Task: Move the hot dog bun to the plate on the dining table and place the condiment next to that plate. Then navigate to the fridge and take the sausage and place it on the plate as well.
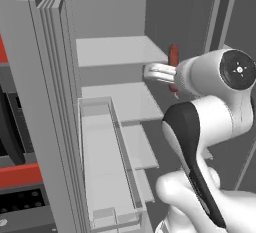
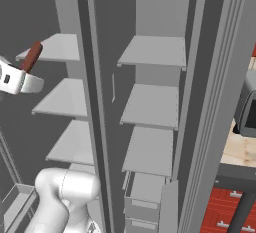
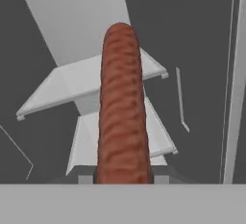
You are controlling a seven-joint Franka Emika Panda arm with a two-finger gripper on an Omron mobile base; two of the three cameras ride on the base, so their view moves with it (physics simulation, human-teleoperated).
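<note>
flat, even rendered light all round, no lamp to be seen and no glare. the tall grey fridge (image 1: 115,7) goes dim at its dark side walls while its pale grey inner shelves (image 2: 152,51) catch the brightest light, with soft shade beneath each. edges look coarse and slightly soft. the ridged reddish-brown sausage (image 3: 122,107) shows close and mildly blurred, evenly lit.

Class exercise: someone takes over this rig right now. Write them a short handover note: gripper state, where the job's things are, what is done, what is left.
Gripper: shut on the sausage, which sticks out lengthwise from the jaws.
Where: arm reaches into the open fridge, sausage held in the air off the pale shelves.
Done: sausage picked up.
Left: pull out of the fridge, drive to the dining table, lay the sausage on the plate. Bun, condiment and plate cannot be checked from here.
</note>
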